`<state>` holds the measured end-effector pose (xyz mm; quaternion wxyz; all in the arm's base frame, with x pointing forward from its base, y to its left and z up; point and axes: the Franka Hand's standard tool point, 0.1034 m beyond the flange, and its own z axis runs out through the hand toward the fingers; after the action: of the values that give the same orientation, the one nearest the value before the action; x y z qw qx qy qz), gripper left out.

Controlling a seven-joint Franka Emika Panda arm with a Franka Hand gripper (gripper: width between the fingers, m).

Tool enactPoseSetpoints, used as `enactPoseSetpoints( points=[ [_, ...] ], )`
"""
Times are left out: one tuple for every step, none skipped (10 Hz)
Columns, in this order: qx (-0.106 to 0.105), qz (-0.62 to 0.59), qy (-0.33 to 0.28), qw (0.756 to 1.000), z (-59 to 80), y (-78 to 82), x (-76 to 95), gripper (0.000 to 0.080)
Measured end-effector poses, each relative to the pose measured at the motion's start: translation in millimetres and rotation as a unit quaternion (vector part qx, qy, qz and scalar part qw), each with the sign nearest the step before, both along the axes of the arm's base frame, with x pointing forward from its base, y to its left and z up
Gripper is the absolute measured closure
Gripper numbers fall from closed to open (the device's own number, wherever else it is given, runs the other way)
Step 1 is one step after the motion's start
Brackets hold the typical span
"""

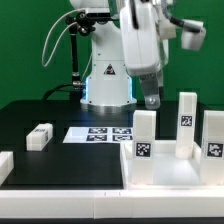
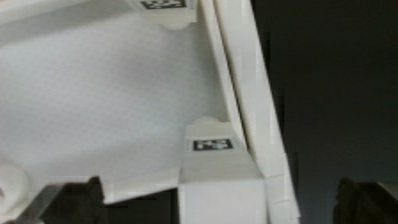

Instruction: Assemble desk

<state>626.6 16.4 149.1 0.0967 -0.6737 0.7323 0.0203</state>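
The desk's white rimmed panel (image 1: 165, 172) lies at the exterior view's lower right. Three white legs stand upright in it: a near one (image 1: 145, 135), a taller-looking one behind (image 1: 186, 122) and one at the right edge (image 1: 212, 136). My gripper (image 1: 151, 99) hangs just above the near leg. In the wrist view that tagged leg (image 2: 217, 160) stands against the panel's rim (image 2: 240, 80). My gripper (image 2: 217, 203) is open, its dark fingers (image 2: 75, 200) wide apart on either side of the leg and not touching it. A fourth leg (image 1: 40, 136) lies loose on the black table.
The marker board (image 1: 98, 133) lies flat in front of the robot's base. Another white piece (image 1: 5, 165) sits at the exterior view's left edge. A white ledge (image 1: 60, 205) runs along the table's front. Cables hang behind the arm.
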Motion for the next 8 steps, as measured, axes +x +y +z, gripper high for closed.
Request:
enactPoseSetpoints(
  points=[
    [-0.016,0.077,-0.012,0.997,-3.6,-1.3,-3.7,0.0151],
    [-0.019,0.097,-0.015,0.995,-4.0,-1.5,-3.2,0.0151],
    [-0.024,0.14,-0.022,0.99,-4.0,-2.0,-3.1,0.0151],
    [-0.028,0.167,-0.026,0.985,-4.6,-2.1,-3.2,0.0151],
    [-0.029,0.182,-0.027,0.982,-5.1,-2.2,-3.4,0.0151],
    [-0.034,0.202,-0.033,0.978,-5.7,-5.6,-4.5,0.0151],
    [-0.043,0.239,-0.039,0.969,-6.7,-15.4,-10.9,0.0151],
    [-0.05,0.295,-0.046,0.953,-5.5,-27.7,-20.0,0.0151]
  ],
)
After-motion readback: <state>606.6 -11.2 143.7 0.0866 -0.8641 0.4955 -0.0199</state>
